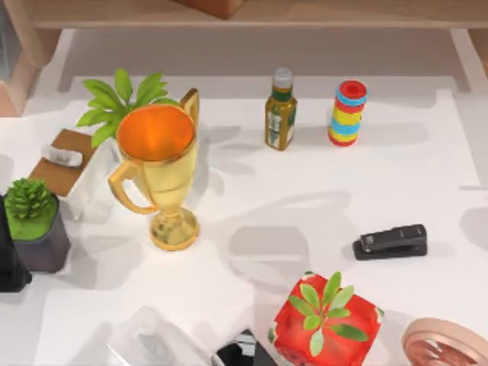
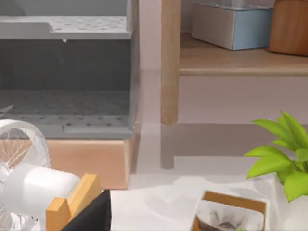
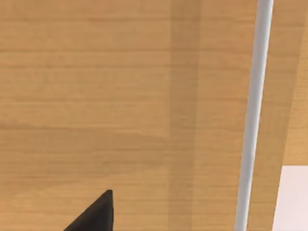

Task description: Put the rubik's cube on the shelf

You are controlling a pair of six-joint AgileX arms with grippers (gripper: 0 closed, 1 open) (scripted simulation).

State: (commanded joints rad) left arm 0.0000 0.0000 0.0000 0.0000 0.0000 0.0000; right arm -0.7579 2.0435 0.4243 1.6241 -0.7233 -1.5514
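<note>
Evidently the right pincer [image 3: 96, 215] is hovering off the table's side, away from the shelf [image 3: 96, 96], whose long board is running from nine to three o'clock along the twelve o'clock edge of the surface [image 1: 305, 191]. Whether it is gripping the rubik's cube, or where that cube is lying, I cannot tell. The left arm [image 1: 9, 263] is idling near nine o'clock.
</note>
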